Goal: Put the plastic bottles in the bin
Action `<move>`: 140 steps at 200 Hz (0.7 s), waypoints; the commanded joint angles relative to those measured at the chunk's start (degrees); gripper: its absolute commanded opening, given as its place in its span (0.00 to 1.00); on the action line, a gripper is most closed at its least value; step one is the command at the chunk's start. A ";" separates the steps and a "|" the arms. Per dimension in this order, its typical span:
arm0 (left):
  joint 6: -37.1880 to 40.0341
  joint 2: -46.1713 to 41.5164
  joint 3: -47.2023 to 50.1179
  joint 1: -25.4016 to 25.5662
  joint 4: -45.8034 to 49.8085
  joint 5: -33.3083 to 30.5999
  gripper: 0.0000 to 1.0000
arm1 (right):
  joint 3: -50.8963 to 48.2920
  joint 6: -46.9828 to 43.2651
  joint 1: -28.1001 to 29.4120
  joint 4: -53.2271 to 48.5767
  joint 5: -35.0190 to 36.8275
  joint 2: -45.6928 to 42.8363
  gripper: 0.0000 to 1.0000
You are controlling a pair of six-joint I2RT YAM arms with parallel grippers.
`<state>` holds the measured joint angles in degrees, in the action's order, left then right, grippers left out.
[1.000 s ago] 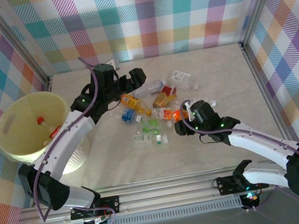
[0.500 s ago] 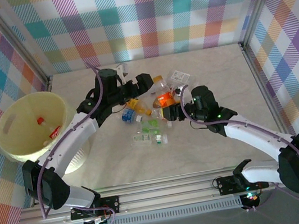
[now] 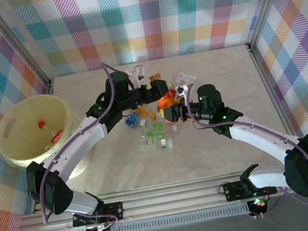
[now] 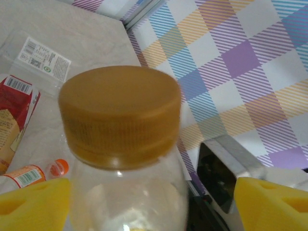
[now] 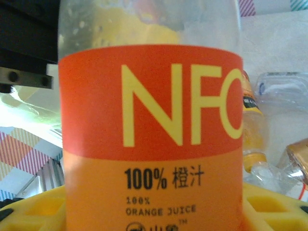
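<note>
Currently in hand, as judged from both grippers meeting on one item: a hand-over of a bottle between the arms. Item, orange juice bottle [image 5: 149, 120]: clear body, red-and-orange label, amber cap [image 4: 120, 110]; appears held clear of the table [image 3: 224, 75], near its middle and a little toward 12 o'clock in the top view. Holder, right gripper [image 5: 153, 211]: yellow pads clamped on the lower body of the bottle, label facing its own camera. Receiver, left gripper [image 4: 152, 202]: jaws apart, with yellow fingertips [image 4: 33, 204] on either side below the cap. The one at 9 o'clock in its wrist view sits just beside the bottle's shoulder and the one at 3 o'clock stands apart from it, so there is no grip yet. Destination, bin [image 3: 16, 114]: at 9 o'clock of the table, well apart from the held bottle; contents include a red-capped bottle [image 3: 42, 125]. Outstanding stock: loose bottles at about 7 o'clock of the held one, among them a blue-labelled bottle [image 3: 133, 120], a green-labelled bottle [image 3: 156, 129] and clear bottles [image 3: 147, 144]; also a clear plastic box at 2 o'clock. Progress, as judged: most of the stock is unbinned. Next move calls for the left jaws to close squarely below the cap, then for the right pads to let go only once that hold is firm. A carry toward 9 o'clock follows, high enough to pass the rim, with release over the opening.
</note>
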<state>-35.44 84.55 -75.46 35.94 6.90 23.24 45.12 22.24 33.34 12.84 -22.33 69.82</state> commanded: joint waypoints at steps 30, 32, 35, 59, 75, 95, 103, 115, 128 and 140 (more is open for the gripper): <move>1.08 1.65 -0.03 0.86 -2.61 4.47 0.71 | 1.64 0.35 0.06 5.65 -4.56 -0.18 0.50; 1.08 1.64 -0.03 0.88 -2.66 4.56 0.70 | 1.63 0.30 0.06 5.65 -4.57 -0.09 0.50; 1.08 1.69 -0.22 0.87 -2.72 4.54 0.69 | 1.68 0.27 0.06 5.62 -4.57 -0.11 0.50; 1.72 1.76 -0.71 0.97 -2.94 4.19 0.59 | 2.14 -0.48 0.06 4.88 -4.73 0.05 0.51; 2.34 1.13 0.23 1.05 -4.83 4.00 0.52 | 2.42 -1.01 0.06 3.90 -5.14 -0.20 0.55; 2.39 0.06 1.41 1.06 -6.58 3.16 0.48 | 2.85 -1.84 0.06 2.13 -5.45 -0.61 0.61; 2.40 -0.33 1.78 1.06 -6.88 2.47 0.47 | 2.93 -2.09 0.06 1.53 -5.38 -0.82 0.63; 2.61 -0.94 1.98 1.06 -6.90 1.33 0.47 | 3.03 -2.48 0.08 0.52 -5.40 -1.08 0.69; 2.74 -1.63 2.11 1.06 -6.17 -1.02 0.46 | 3.66 -3.15 0.06 -1.54 -5.23 -1.22 0.77; 3.29 -2.42 1.86 1.06 -4.56 -3.59 0.46 | 4.52 -3.65 0.05 -4.65 -4.22 -1.57 0.83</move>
<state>-33.74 85.52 -73.84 36.36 3.88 24.36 46.44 20.45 33.19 12.16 -25.63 69.82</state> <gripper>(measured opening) 0.577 0.787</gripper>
